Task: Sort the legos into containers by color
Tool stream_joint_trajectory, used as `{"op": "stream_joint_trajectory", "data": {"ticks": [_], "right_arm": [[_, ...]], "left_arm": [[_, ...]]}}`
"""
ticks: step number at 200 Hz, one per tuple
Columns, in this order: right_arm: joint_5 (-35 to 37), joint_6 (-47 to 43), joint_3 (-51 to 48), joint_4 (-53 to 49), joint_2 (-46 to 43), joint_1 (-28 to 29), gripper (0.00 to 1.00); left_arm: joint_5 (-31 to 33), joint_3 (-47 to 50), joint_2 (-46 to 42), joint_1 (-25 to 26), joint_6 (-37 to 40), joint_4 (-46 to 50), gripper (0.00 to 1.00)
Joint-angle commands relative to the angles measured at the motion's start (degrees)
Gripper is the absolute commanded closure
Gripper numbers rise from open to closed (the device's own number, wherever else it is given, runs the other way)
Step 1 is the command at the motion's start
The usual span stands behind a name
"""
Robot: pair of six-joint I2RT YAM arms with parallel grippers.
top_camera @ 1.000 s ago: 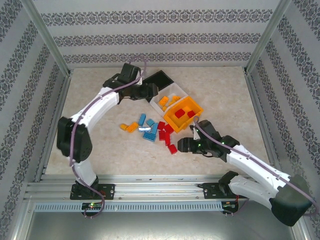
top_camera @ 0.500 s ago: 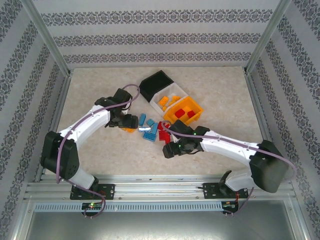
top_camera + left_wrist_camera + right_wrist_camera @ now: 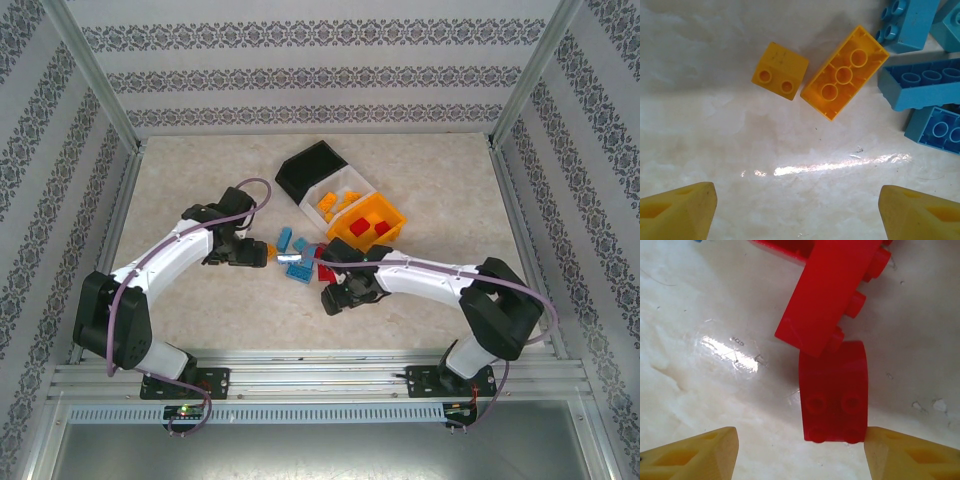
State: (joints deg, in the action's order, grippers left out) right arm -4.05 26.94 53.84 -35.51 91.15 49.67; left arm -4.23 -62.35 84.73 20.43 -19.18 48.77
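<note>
Glossy plastic legos (image 3: 844,76) on smooth marble-look table (image 3: 715,145) w/ shiny glare.

Ahead of the left gripper (image 3: 797,220), whose fingers (image 3: 680,212) are yellow, two orange-yellow bricks (image 3: 845,80) are seen on the cream marbled table (image 3: 715,140), and light-blue bricks (image 3: 920,85) are caught to their right. Just ahead of the right gripper (image 3: 800,455) and its yellow pads (image 3: 695,455), glossy red bricks (image 3: 834,400) are picked out. Beyond both hands, a black bin (image 3: 318,162), a white bin (image 3: 358,182) and an orange bin (image 3: 350,245) are framed by white walls (image 3: 320,80) banded with grey floral stripes.
</note>
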Motion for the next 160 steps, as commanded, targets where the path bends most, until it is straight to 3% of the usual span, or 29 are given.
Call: {"op": "stream_joint_trajectory", "data": {"ticks": [1,104,138,160], "right_arm": [[3.0,-1.5,2.1,-1.7,2.2,0.5,0.33],[7.0,-1.5,3.6,-2.6,6.7,1.0,0.44],[8.2,-0.8,3.5,-2.4,5.8,1.3,0.56],[9.3,-0.8,3.5,-2.8,4.3,1.5,0.7]], "left_arm": [[0.4,0.7,-1.7,-0.8,1.4,-0.2,0.15],[-0.1,1.9,-3.3,-1.5,1.9,-0.9,0.14],[-0.3,2.1,-3.4,-1.7,2.0,-1.0,0.13],[-0.5,2.1,-3.4,-1.7,1.9,-1.1,0.12]]}}
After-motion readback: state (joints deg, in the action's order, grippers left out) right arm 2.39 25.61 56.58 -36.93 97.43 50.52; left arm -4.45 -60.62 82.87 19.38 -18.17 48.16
